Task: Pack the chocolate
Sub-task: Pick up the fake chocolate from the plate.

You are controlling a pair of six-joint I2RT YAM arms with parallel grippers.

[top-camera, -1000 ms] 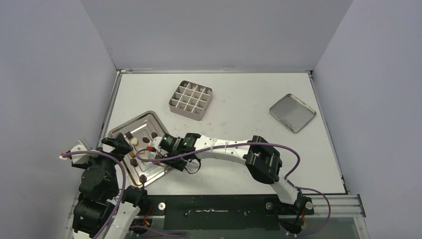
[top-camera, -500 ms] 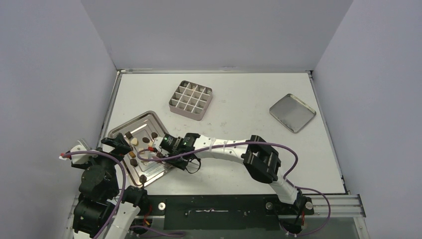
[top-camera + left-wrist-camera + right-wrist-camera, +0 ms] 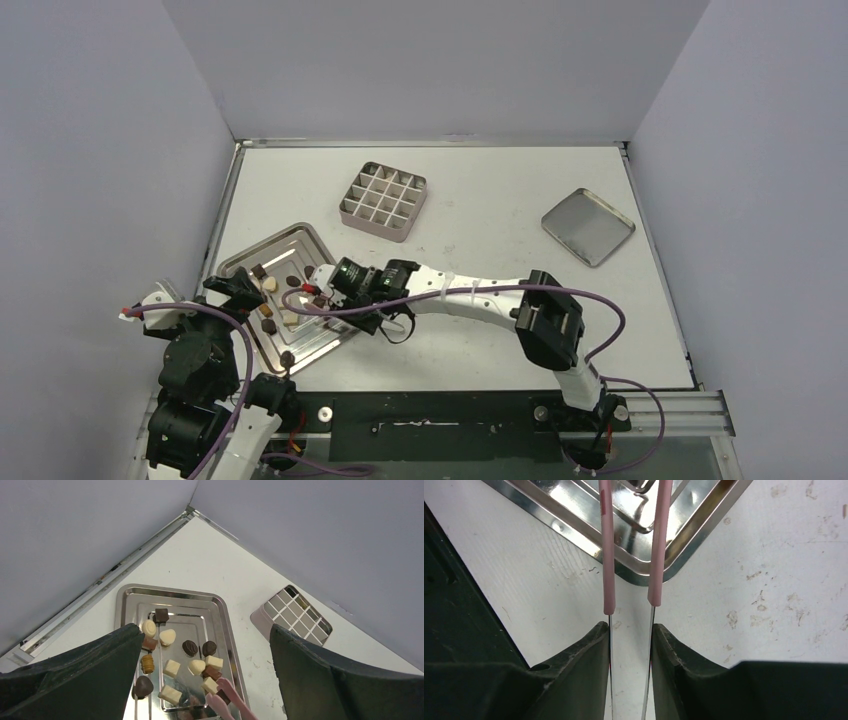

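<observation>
**Operator:** What do you find at the tray?

**Inspector:** The chocolate [image 3: 190, 647] lies loose on the floor of the silver tray [image 3: 122, 611], lower left of the top view; whether any cell of the gridded tin [image 3: 383, 200], upper centre, is filled I cannot tell. Your right gripper [image 3: 630, 630] is clamped on the pink-sleeved tweezers [image 3: 607, 555], its jaws pressing both blades with a narrow gap between them; the tips run off the top of the right wrist frame. In the left wrist view they show low in frame, touching or just beside a dark piece near the tray's right rim; I cannot tell whether a piece is pinched.

**Operator:** And the left?

**Inspector:** Your left gripper [image 3: 203, 627] stands wide open and holds nothing; it looks down on the tray.

**Operator:** How should I proceed?

**Inspector:** In my judgement, straddle one piece only; close gently, since hard pressure may squirt so small a piece out; lift straight, clear of the stepped rim; carry it level to a vacant cell.
</observation>
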